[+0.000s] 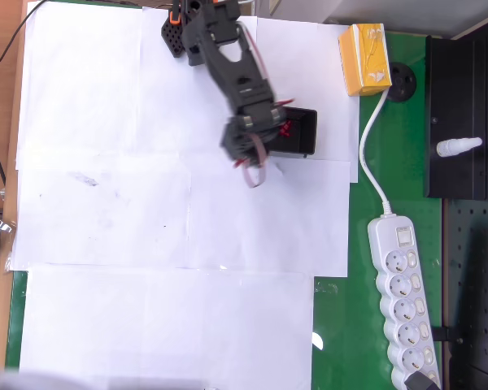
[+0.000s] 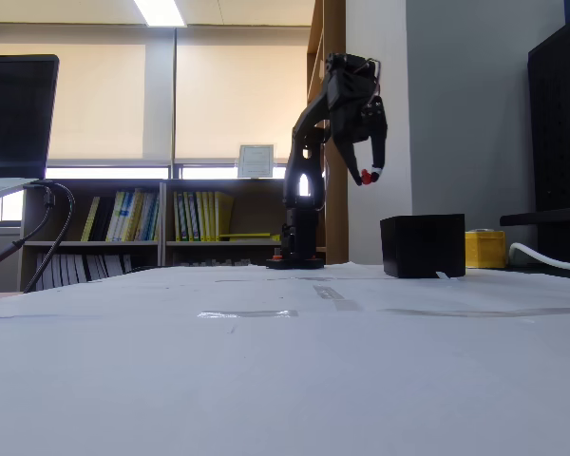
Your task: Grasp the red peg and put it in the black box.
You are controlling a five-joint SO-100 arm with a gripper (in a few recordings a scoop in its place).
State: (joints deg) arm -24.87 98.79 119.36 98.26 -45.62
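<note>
**Ops:** I'm seeing the hand (image 2: pixel 370 175) hanging in the air, up and to the left of the black box (image 2: pixel 423 245) in the fixed view, well clear of the desk (image 2: pixel 285 380). Its fingers are pinching the red peg (image 2: pixel 366 177) at their tips.

**Log:** And from overhead?

**Ops:** In the overhead view the arm is reaching down from the top edge, and the hand (image 1: pixel 256 158) is hovering just left of the black box (image 1: pixel 302 132). I'm not making out the held peg there; the wrist is covering it. Inside the box I'm seeing several small red pegs (image 1: pixel 286 130) lying near its middle.

**Log:** Surroundings?

**Ops:** The box is sitting on the white paper sheets (image 1: pixel 146 203) covering the desk. A yellow carton (image 1: pixel 364 58) is lying above and right of the box, and a white power strip (image 1: pixel 403 301) is lying below and right of it, on the green mat.
</note>
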